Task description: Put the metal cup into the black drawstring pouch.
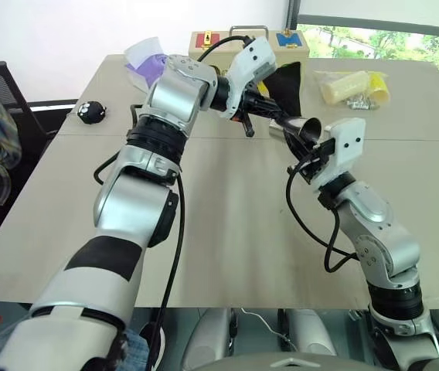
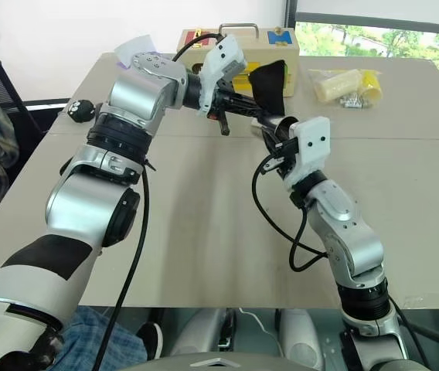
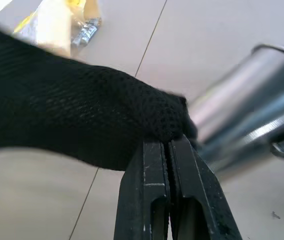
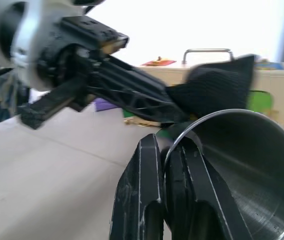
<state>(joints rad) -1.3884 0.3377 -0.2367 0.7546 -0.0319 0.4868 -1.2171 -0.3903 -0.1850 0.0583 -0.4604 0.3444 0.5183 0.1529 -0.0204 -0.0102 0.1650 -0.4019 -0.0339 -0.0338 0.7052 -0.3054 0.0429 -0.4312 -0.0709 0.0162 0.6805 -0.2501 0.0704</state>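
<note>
The left pincer (image 3: 168, 150) was clamped on a fold of the pouch (image 3: 67, 120), holding it in the air above the bench (image 1: 227, 232). The right pincer (image 4: 169, 150) was clamped on the rim of the cup (image 4: 242, 170), 1 finger inside and 1 outside, with the cup raised just beside the pouch and touching or nearly touching it.

By my reading, both things were lifted and brought together, but the cup was not yet in the pouch. Finding the pouch's mouth and sliding the cup in were left. I could not tell whether the mouth was open.

The cup looked empty inside. What the pouch held was hidden. A boxy case (image 2: 239, 42) stood at the bench's far edge, shut.
</note>
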